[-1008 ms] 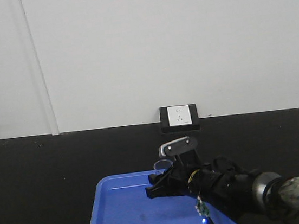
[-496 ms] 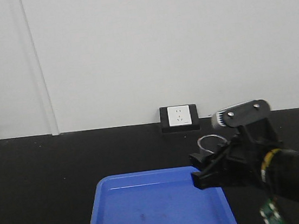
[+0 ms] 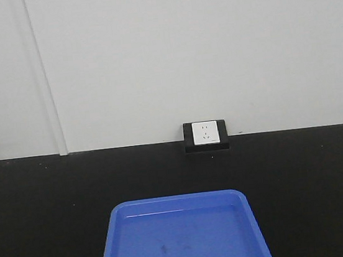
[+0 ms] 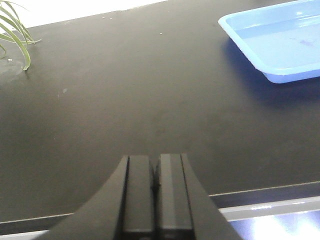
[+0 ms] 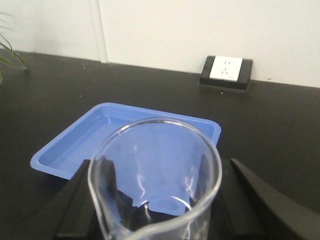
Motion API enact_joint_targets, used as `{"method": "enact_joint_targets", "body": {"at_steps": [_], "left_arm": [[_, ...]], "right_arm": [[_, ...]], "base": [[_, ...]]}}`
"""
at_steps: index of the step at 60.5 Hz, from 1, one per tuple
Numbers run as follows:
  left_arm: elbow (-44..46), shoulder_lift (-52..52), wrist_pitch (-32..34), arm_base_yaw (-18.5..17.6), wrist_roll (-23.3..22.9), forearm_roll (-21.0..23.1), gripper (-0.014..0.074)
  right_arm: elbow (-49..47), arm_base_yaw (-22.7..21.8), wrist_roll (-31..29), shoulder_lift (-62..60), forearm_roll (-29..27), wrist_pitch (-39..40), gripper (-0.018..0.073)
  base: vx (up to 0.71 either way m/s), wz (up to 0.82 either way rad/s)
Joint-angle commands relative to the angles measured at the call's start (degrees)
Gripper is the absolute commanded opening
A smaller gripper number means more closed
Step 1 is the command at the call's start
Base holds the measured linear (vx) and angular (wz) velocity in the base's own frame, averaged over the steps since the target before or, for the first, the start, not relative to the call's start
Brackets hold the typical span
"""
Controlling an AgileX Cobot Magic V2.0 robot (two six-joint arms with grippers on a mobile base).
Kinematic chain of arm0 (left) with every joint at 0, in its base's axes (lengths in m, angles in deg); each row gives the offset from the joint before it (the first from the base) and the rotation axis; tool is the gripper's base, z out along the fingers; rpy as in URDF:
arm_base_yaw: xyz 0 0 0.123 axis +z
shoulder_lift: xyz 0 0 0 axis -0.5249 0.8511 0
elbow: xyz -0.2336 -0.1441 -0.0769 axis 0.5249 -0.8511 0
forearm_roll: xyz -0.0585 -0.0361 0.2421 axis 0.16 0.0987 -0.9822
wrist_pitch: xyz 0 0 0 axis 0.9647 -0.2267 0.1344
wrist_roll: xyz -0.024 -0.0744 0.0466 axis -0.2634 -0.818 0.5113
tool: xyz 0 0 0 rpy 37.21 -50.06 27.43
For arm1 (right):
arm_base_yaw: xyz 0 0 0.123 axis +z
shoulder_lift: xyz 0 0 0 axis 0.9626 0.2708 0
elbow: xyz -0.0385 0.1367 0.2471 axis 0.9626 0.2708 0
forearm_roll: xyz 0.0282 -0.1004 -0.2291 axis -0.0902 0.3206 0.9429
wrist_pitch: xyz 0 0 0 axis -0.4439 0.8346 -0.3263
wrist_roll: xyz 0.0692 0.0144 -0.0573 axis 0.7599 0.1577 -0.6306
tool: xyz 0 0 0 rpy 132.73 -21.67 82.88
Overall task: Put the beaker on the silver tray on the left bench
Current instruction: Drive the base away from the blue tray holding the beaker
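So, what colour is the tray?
The tray is blue; the exterior front-facing view shows it best.

Open black benchtop (image 4: 125,100) is left all around the blue tray (image 3: 185,239) — only a socket box (image 3: 205,135) is parked behind it.

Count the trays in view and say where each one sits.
1. The blue tray lies on the black bench, in front of the wall socket. Others may lie out of frame.

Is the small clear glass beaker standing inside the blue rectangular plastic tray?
No, the front view shows the blue tray bare, while the beaker sits in the right gripper.
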Motion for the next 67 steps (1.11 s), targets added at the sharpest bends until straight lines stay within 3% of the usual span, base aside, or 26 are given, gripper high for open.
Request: {"method": "enact_joint_targets", "body": {"at_steps": [1,67], "left_arm": [[-1.14,-0.45,4.48,-0.21,-0.11,0.06,0.0001],[-1.14,-0.45,4.48,-0.21,-0.11,0.11,0.0001]], "right_arm": [[-0.16,-0.13,-0.20,-3.33,0.39,1.30,-0.0014],[-0.15,-0.13,-0.20,-3.98,0.17,-0.70,-0.0011]], "base": [[0.00,0.00],[0.00,0.00]]}}
